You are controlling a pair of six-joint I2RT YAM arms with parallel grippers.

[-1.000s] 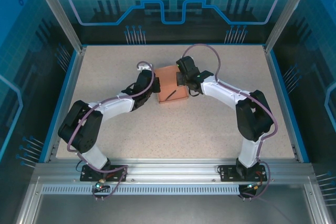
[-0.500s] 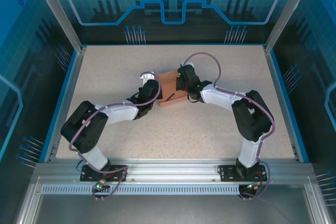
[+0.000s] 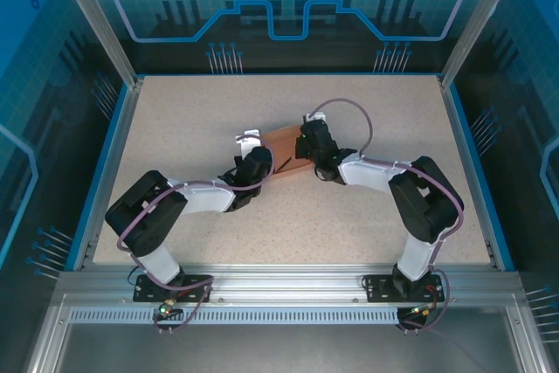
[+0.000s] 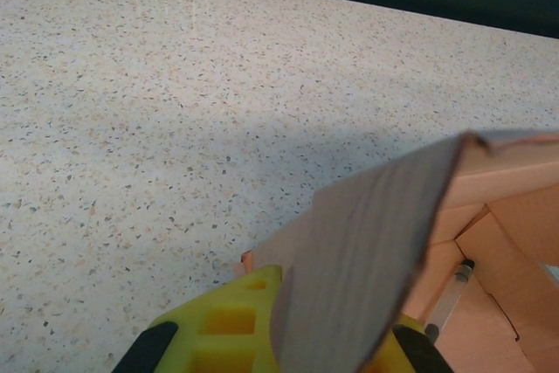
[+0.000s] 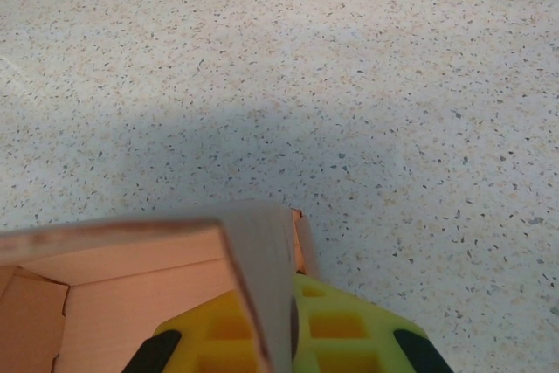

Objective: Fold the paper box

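The salmon-pink paper box [image 3: 281, 147] sits mid-table, partly formed, between the two grippers. My left gripper [image 3: 259, 157] is shut on the box's left wall. In the left wrist view that wall [image 4: 367, 251] runs up between the yellow fingers [image 4: 223, 325], and the box's open inside lies to the right. My right gripper [image 3: 308, 147] is shut on the right wall. In the right wrist view that wall [image 5: 262, 255] stands edge-on between the yellow fingers [image 5: 345, 325], with the box's inside [image 5: 122, 290] to the left.
A thin dark pen-like stick [image 3: 286, 164] lies at the box's near side, and its tip [image 4: 452, 290] shows inside the box. Speckled tabletop [image 3: 349, 207] spreads all round. A blue rim [image 3: 472, 155] and glass walls bound the table.
Both grippers have come nearer to the front edge and lower, carrying the box with them. The box now looks flatter and more tilted in the top view.
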